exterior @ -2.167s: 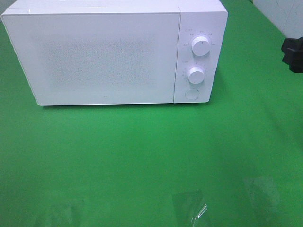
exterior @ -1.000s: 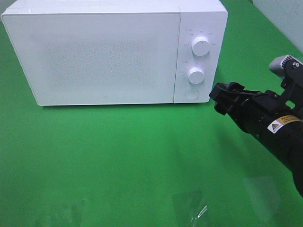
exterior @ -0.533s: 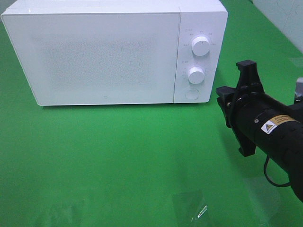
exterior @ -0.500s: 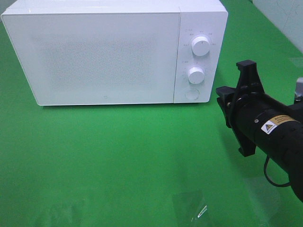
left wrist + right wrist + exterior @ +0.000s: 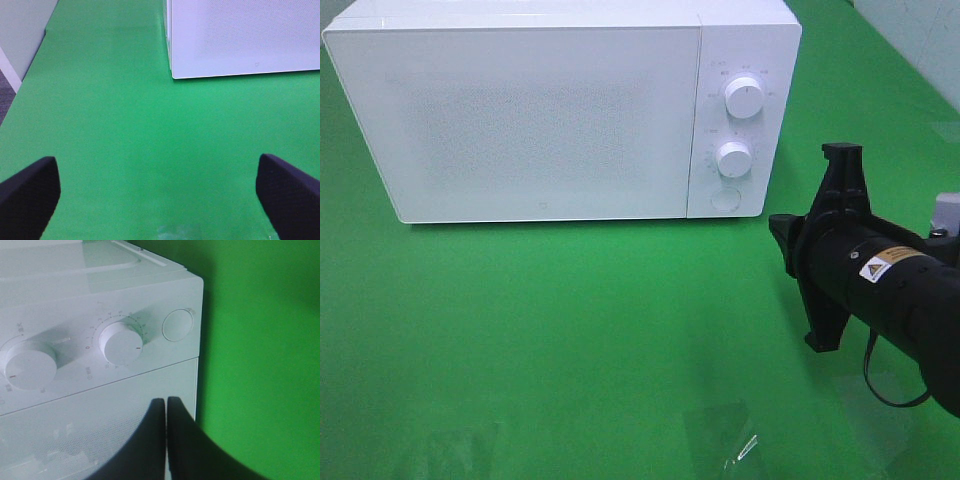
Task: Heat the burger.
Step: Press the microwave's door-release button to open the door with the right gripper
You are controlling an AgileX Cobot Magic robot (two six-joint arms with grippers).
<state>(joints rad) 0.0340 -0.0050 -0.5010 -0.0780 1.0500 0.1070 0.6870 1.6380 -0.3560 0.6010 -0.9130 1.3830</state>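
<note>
The right gripper (image 5: 166, 403) is clenched on nothing, its two fingers pressed flat together. Just ahead of its tip stands the closed white microwave (image 5: 540, 120). The round button (image 5: 177, 325) and the lower dial (image 5: 120, 343) lie beyond the fingertips, apparently clear of them, though the gap is hard to judge. The left gripper (image 5: 156, 165) is released and spread wide over the green cloth (image 5: 110, 125), with the microwave's corner farther ahead. The burger shows in no view.

Pretty bright, even light from above. The white microwave (image 5: 540, 120) is nearly blown out, with a soft shadow along its base and glare patches on the green tabletop (image 5: 570, 320). Up close, the right claw (image 5: 166, 400) is a dark blur.
</note>
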